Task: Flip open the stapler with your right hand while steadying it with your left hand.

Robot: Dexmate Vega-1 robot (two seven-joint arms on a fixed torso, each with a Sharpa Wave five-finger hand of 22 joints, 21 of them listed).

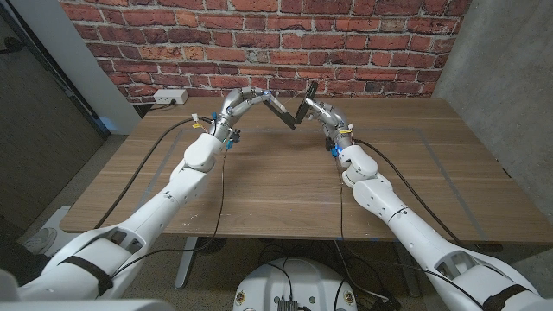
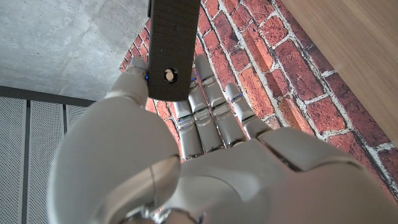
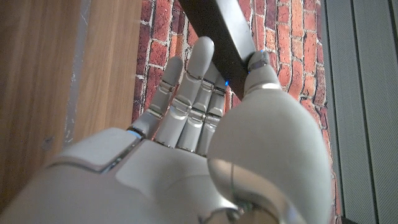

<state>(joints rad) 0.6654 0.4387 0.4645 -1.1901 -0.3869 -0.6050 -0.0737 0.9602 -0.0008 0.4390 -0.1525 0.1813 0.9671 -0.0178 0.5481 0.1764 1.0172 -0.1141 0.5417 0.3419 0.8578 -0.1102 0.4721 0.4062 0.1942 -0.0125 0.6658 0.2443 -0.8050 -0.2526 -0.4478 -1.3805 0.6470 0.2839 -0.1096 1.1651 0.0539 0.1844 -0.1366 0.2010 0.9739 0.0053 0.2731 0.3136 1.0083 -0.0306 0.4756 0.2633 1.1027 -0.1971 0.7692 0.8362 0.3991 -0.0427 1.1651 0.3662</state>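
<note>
Two hands meet above the far middle of the wooden table, before the brick wall. Left hand grasps one arm of the black stapler; right hand grasps the other. Both arms appear splayed, hinge lowermost between the hands. Open air surrounds them; table edges lie well apart.

No lettering, label, brand or number can be read anywhere: not on the stapler, hands or bench.
</note>
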